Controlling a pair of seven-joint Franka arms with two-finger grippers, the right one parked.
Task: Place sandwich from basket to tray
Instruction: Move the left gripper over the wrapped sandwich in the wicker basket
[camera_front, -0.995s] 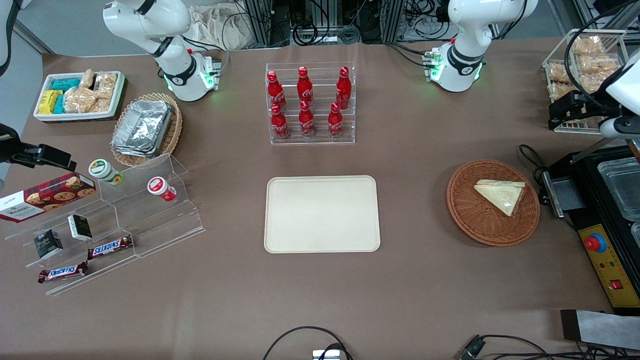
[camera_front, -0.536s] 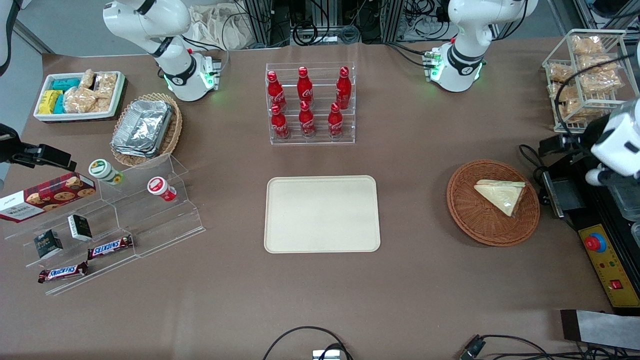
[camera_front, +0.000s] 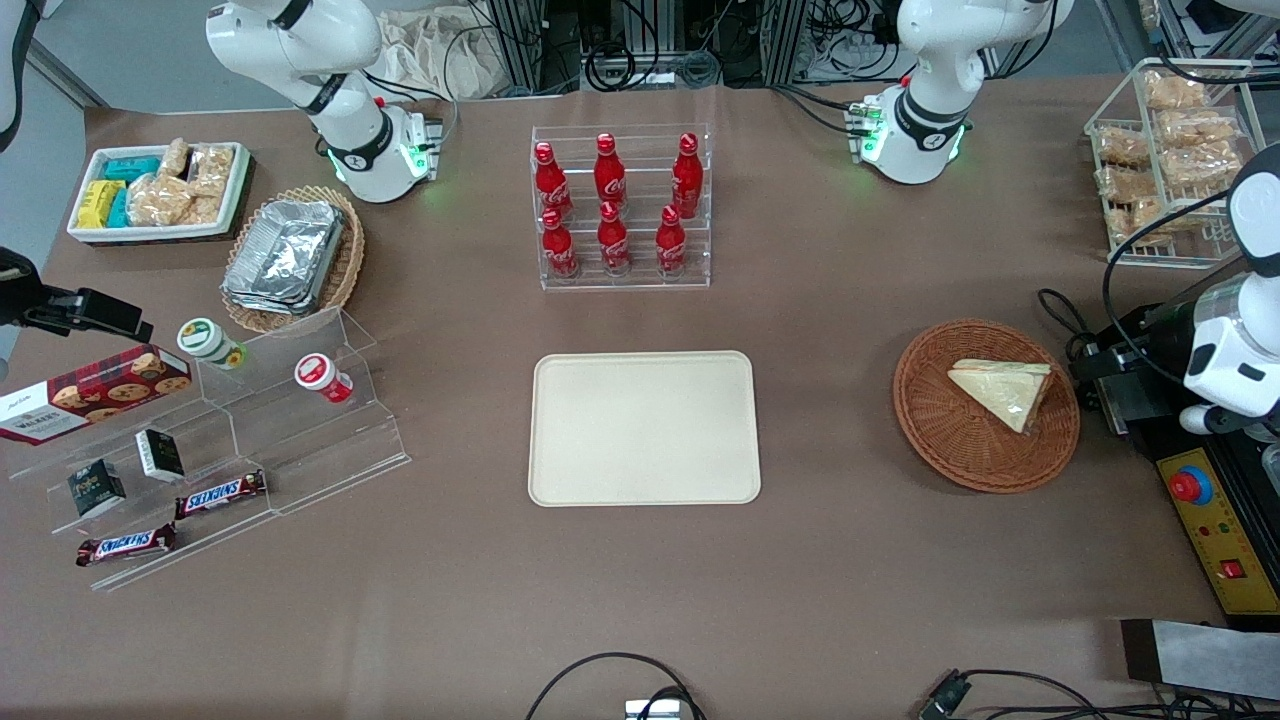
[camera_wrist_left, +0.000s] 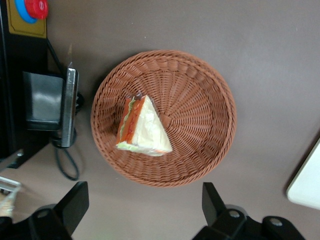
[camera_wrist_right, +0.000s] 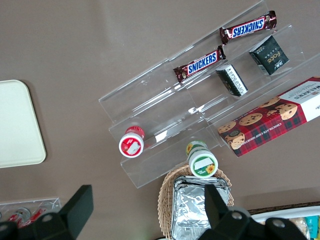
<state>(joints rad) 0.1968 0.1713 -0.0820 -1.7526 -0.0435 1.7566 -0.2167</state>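
The desk carries the tray, bare, and the basket well apart from it toward the working arm's end. In the basket lies the sandwich, untouched. The claw hangs above the basket, spread wide and holding nothing. Best centre it over the wedge, straddle the bread faces, then descend gently.

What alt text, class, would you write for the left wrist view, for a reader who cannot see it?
A wrapped triangular sandwich lies in a round reddish-brown wicker basket on a brown table, seen from directly above. The open gripper hovers above the basket's edge, holding nothing; a corner of the cream tray shows nearby.
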